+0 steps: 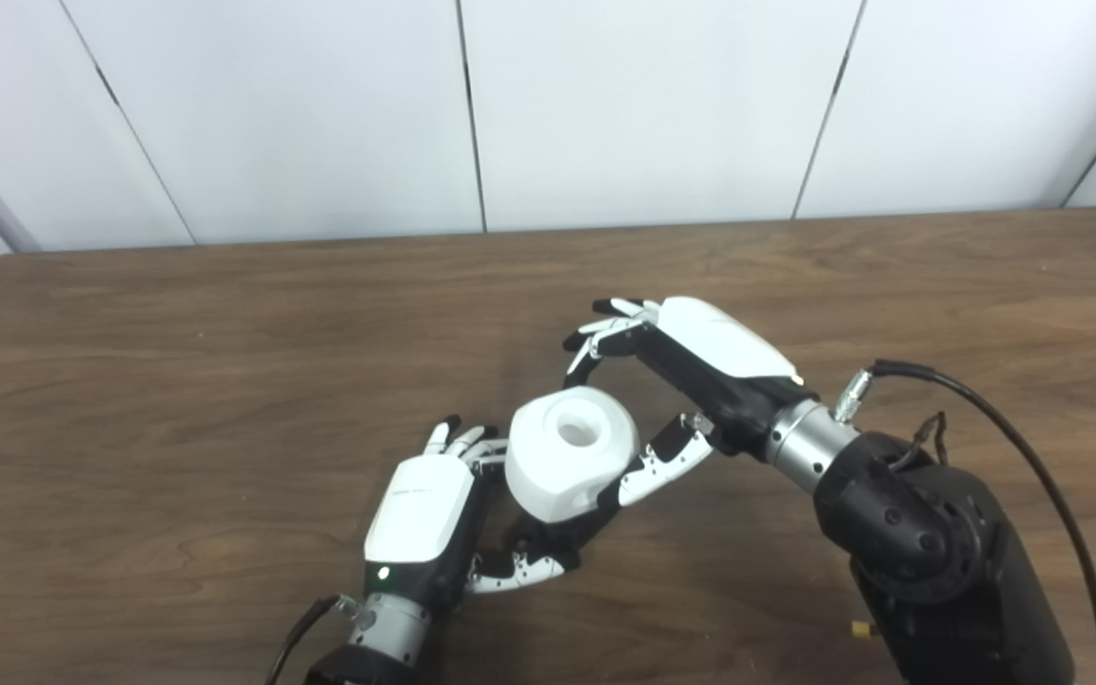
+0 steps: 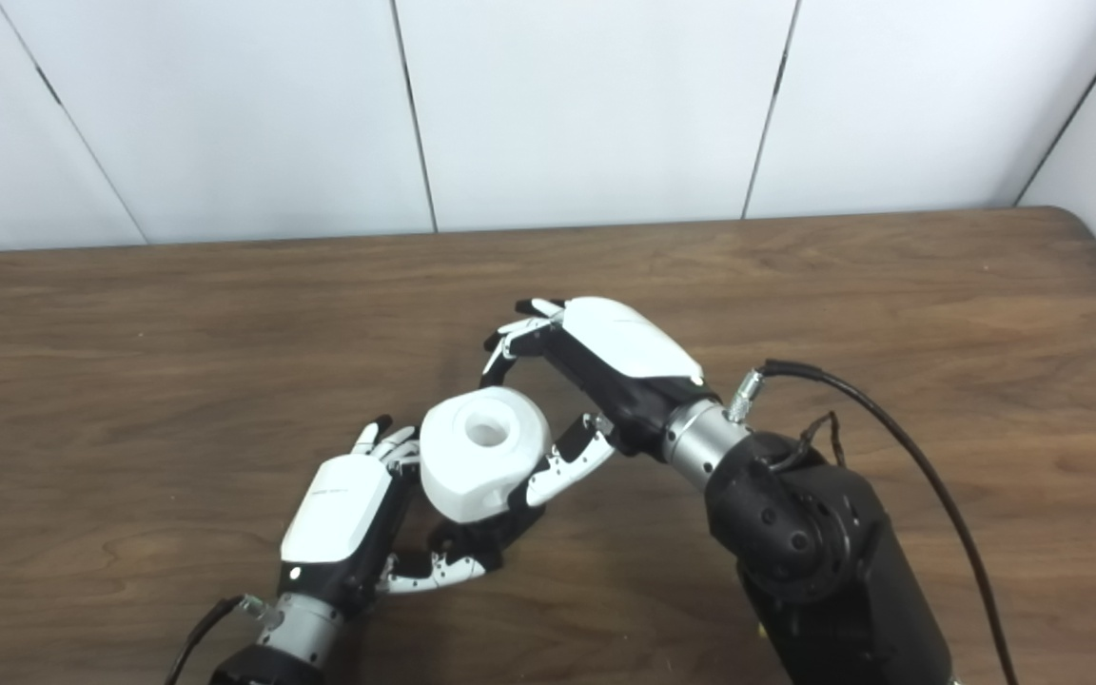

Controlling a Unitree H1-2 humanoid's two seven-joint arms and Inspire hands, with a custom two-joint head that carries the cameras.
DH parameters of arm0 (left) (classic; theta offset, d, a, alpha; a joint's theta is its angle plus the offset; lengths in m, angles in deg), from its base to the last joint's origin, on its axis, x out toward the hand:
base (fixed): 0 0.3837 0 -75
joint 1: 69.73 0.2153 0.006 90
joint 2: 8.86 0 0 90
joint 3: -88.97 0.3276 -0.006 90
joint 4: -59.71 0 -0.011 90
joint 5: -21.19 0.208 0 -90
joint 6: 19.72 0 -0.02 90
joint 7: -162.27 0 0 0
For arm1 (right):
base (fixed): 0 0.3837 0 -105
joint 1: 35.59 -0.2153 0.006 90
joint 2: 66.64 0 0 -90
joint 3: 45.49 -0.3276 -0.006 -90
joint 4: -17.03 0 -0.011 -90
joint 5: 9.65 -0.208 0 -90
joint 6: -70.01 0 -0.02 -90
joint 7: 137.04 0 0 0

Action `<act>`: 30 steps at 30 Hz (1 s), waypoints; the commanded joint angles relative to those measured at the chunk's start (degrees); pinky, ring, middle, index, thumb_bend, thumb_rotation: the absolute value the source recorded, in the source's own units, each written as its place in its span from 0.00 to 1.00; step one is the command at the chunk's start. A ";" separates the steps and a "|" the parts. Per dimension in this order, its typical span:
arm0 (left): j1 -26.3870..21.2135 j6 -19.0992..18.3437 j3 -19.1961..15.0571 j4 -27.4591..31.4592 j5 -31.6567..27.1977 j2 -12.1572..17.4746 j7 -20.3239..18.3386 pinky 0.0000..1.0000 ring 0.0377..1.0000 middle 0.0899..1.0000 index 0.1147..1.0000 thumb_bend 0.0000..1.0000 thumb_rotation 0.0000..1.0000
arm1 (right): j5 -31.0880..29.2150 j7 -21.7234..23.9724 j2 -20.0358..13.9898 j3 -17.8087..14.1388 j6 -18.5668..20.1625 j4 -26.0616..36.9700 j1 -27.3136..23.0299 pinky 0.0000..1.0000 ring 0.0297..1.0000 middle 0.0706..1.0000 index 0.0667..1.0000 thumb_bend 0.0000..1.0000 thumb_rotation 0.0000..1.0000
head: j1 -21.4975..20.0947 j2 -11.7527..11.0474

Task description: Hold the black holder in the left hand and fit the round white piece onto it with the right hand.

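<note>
My left hand (image 1: 420,509) sits low over the worktop (image 1: 177,381), near the front edge, w/ fingers wrapped round the holder (image 1: 557,538). Only a bit of that black holder shows, under the white piece and between my left fingers and thumb; rest is hidden, so can't tell its shape. Left hand = closed on the holder.

White piece (image 1: 572,452) is round, chunky, w/ a round hole in its top face. It sits on top of the holder, just right of my left hand's back, touching the left fingertips (image 1: 472,447).

My right hand (image 1: 700,371) comes in from the right, wrist angled up-left. Its thumb (image 1: 657,466) lies against the piece's right side; its fingers (image 1: 605,333) curl above and behind the piece, tips close to its top rear edge. Can't tell if those tips actually touch, so can't say whether the right hand is gripping the piece or merely cupped round it.

A black cable (image 1: 1005,428) loops off the right wrist across the forearm. Wall (image 1: 605,105) of white panels behind the worktop.
</note>
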 commanded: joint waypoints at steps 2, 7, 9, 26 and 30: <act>0.03 -0.28 1.33 -1.06 1.17 -0.31 -1.71 1.00 0.89 0.76 0.42 0.52 0.05 | -0.43 -0.82 -0.16 -0.54 -0.95 1.68 -1.00 1.00 0.96 0.81 0.45 0.52 0.14 | 0.17 0.17; 0.02 -0.68 1.42 -0.75 1.24 -0.31 -1.94 1.00 0.89 0.76 0.42 0.52 0.05 | 0.01 -1.17 -0.89 -0.38 -1.86 0.99 -0.70 1.00 0.96 0.81 0.44 0.52 0.14 | 0.17 0.17; 0.01 -0.74 1.47 -0.61 1.23 -0.26 -2.02 1.00 0.89 0.77 0.42 0.52 0.05 | 0.17 -1.09 -1.09 -0.35 -2.01 0.85 -0.70 1.00 0.96 0.81 0.44 0.52 0.14 | -0.07 0.22; -0.13 -1.28 1.82 -0.17 1.13 -0.13 -2.19 1.00 0.89 0.77 0.42 0.52 0.05 | 0.29 -1.54 -1.43 -0.44 -3.00 -0.04 -0.57 1.00 0.97 0.82 0.45 0.52 0.14 | -0.33 0.49; -0.20 -1.42 1.87 -0.25 1.05 -0.11 -2.24 1.00 0.89 0.77 0.42 0.52 0.05 | 0.25 -1.97 -1.10 -0.55 -3.14 -0.47 -0.59 1.00 0.97 0.82 0.45 0.52 0.14 | -0.32 0.40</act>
